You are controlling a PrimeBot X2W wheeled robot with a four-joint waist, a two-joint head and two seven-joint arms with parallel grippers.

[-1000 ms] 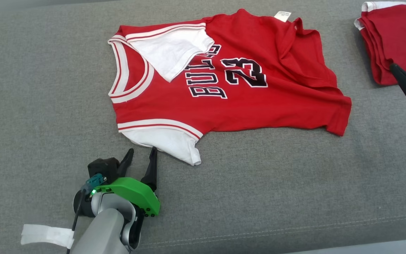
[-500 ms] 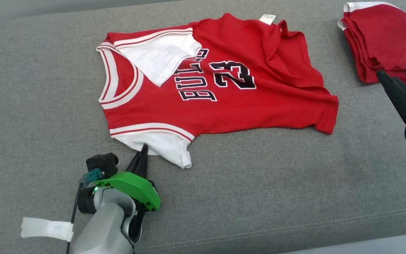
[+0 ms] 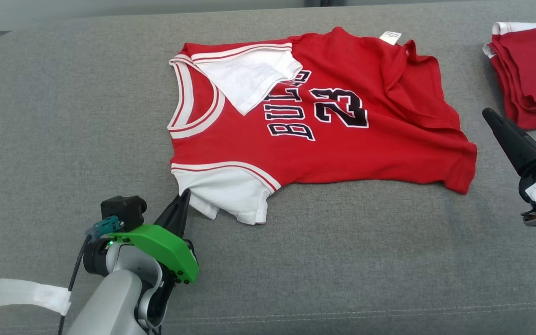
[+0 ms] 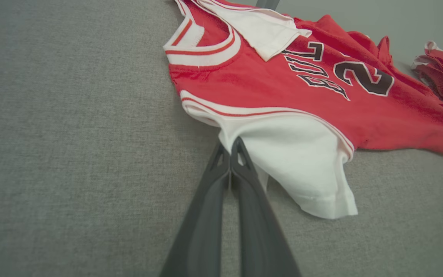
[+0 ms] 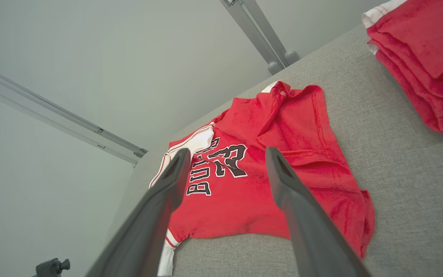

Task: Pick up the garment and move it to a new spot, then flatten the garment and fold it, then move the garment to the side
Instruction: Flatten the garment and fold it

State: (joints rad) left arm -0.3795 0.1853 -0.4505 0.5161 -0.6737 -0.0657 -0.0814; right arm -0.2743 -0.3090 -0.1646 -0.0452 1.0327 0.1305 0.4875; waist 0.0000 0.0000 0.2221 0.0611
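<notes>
Left gripper (image 4: 230, 147) clenched on the edge of the white sleeve (image 4: 298, 154) of the jersey (image 3: 342, 149); right gripper (image 5: 225, 154) released, jaws wide, just off the jersey hem; folded red pile (image 3: 531, 79) beyond the hem.

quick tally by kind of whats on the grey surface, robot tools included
spread red jersey: 1
folded red pile: 1 (pieces inside cannot be told)
tools: 2 (left tool, right tool)
total: 4

Folded red stack (image 3: 528, 74) cut off at rt edge; label (image 3: 390, 37) print on jersey (image 3: 342, 153) too small to read.
</notes>
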